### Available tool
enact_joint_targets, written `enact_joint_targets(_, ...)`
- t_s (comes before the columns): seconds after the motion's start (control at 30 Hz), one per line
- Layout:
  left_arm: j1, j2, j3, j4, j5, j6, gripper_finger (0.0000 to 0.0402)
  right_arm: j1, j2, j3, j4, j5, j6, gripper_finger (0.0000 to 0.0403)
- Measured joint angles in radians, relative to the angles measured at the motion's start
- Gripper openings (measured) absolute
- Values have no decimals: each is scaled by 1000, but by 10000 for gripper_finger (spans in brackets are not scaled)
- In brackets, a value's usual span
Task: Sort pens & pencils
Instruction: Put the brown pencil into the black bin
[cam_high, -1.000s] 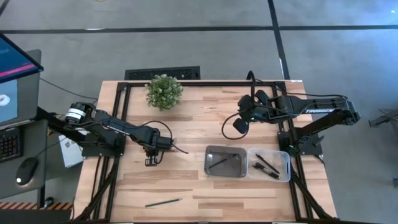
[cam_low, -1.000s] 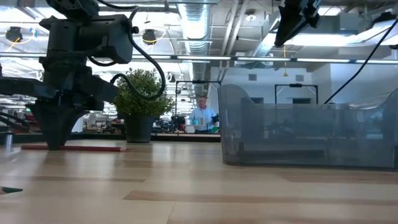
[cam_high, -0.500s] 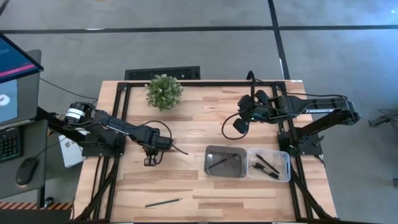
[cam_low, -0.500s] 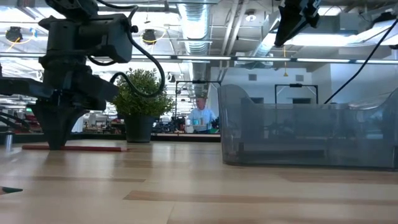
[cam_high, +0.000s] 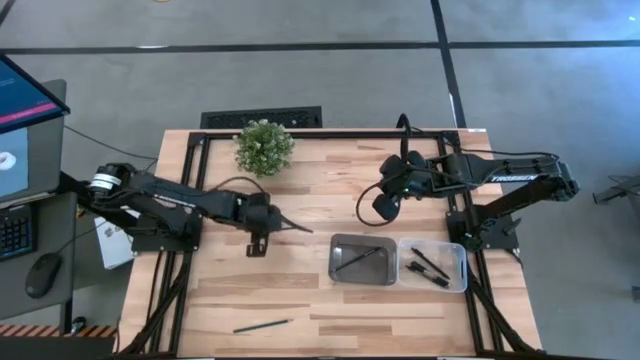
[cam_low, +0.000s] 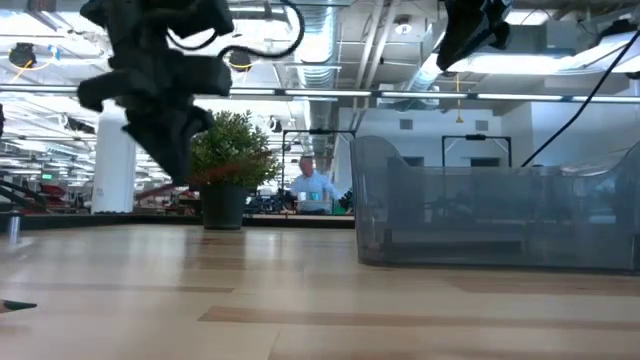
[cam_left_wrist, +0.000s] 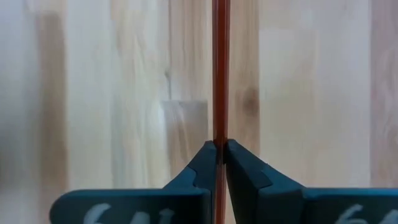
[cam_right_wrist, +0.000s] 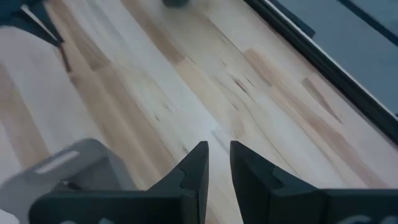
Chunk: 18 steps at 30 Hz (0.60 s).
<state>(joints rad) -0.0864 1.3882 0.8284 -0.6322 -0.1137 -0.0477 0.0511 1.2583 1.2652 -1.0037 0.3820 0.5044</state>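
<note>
- Over the middle-left of the wooden table (cam_high: 300, 300), the left gripper (cam_left_wrist: 220, 155) is hanging clear of the boards, its jaws clenched on a thin reddish pencil (cam_left_wrist: 219, 74).
- From above, that pencil (cam_high: 290, 225) is poking out of the left gripper (cam_high: 262, 232) toward the trays, its tip pointing to the table's middle.
- From table height, the left gripper (cam_low: 170, 140) is floating above the tabletop, just in front of the potted plant (cam_low: 228, 160), with the reddish pencil (cam_low: 215, 172) showing as a faint streak below it.
- Near the front edge, a second, greenish pencil (cam_high: 262, 325) is lying flat on the wood, well apart from both arms.
- Right of centre, a plastic tray (cam_high: 338, 270) is holding one thin pencil (cam_high: 358, 259) lying at a slant.
- Just beside it on the right, a clear plastic tray (cam_high: 457, 250) is holding a few short black pens (cam_high: 430, 268).
- Toward the back right, the right gripper (cam_high: 386, 200) is waiting above the table, behind the trays.
- Its wrist camera is showing the right gripper (cam_right_wrist: 217, 155) with its fingers released and only a narrow gap between them, nothing in it.
- Behind the table, a person (cam_low: 312, 188) is standing far off in the room.
</note>
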Motion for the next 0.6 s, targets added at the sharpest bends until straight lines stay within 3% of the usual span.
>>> enact_joint_targets(0.4, 58, -131, 178, 139, -12, 228, 10, 34, 0, 0, 286, -19, -120, 91)
enact_joint_targets(0.6, 93, -146, 246, 234, -7, 307, 11, 32, 0, 0, 383, -19, -126, 133)
